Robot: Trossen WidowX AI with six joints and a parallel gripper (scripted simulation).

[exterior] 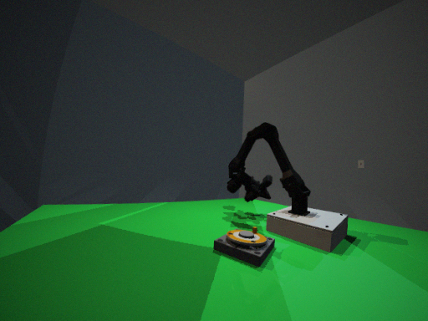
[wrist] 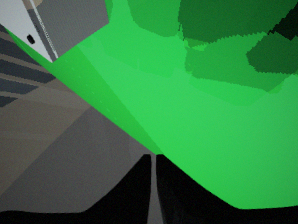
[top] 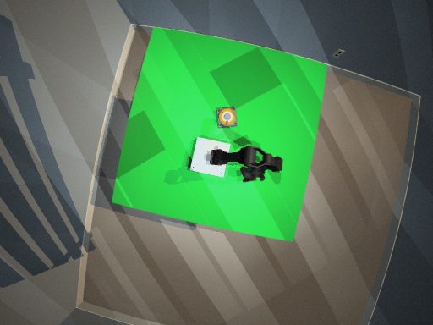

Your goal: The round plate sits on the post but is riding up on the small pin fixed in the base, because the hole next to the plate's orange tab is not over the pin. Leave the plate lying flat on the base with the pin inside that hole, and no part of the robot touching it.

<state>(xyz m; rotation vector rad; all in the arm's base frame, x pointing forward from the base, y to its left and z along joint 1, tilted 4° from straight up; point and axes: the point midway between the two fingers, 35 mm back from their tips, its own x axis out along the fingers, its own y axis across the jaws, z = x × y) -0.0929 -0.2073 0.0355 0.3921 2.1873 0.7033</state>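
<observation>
The round plate [top: 221,118] [exterior: 261,240], orange with a white inner ring, sits around the grey post [top: 227,116] [exterior: 247,234] on the dark square base [exterior: 237,252]. The plate looks slightly tilted in the exterior view, with a dark gap under its near edge. Its orange tab [exterior: 254,230] stands up on the side toward the arm. The pin and whether it is in the hole cannot be made out. My gripper [top: 245,180] [exterior: 268,197] [wrist: 153,161] is shut and empty, raised above the table well away from the plate.
The white arm mount [top: 203,162] [exterior: 292,234] stands beside the base, with the arm [top: 249,156] [exterior: 263,129] arching away from it. All of them are on the green mat [top: 169,85] [exterior: 125,259]. A corner of the mount shows in the wrist view.
</observation>
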